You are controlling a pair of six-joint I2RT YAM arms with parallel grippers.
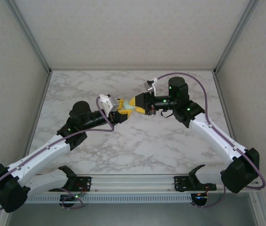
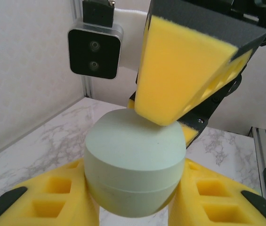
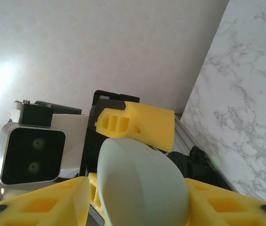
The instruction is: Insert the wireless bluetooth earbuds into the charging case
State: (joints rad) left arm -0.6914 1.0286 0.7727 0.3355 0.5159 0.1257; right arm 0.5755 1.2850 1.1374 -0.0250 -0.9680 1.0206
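Observation:
A pale green oval charging case (image 1: 129,107) hangs in mid-air above the middle of the marble table, held between both arms. My left gripper (image 1: 122,111) is shut on it: in the left wrist view its yellow fingers (image 2: 52,197) press the case (image 2: 135,160) from both sides. My right gripper (image 1: 135,105) comes in from the opposite side. One of its fingers (image 2: 180,70) rests on top of the case, the other sits behind and below it. In the right wrist view the case (image 3: 142,188) fills the gap of the right gripper (image 3: 140,193). The case is closed. The earbuds are out of view.
The marble table (image 1: 137,146) lies below the arms, walled by white panels at the left, back and right. A metal rail (image 1: 133,183) runs along the near edge between the arm bases. Each wrist camera faces the other closely (image 2: 94,52) (image 3: 29,155).

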